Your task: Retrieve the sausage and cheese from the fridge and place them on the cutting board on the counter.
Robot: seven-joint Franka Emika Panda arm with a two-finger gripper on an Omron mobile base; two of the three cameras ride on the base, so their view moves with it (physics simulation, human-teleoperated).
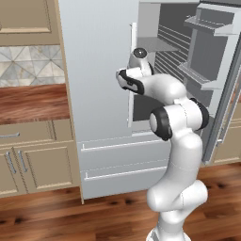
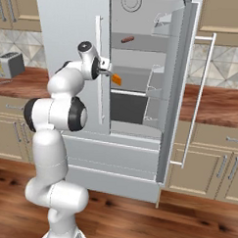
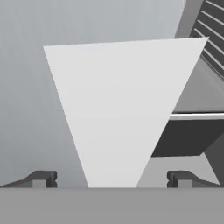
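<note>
The right base view shows the fridge [image 2: 137, 92] with its right door swung wide, the sausage [image 2: 127, 40] lying on an upper shelf and the cheese [image 2: 116, 79] on the shelf below, near the shelf's left front edge. The hand [image 2: 107, 70] sits just left of the cheese, at the closed left door's edge. In the hand view its fingertips [image 3: 43, 178] stand wide apart, grasping nothing. The left base view shows bare counter [image 1: 30, 101] left of the fridge.
</note>
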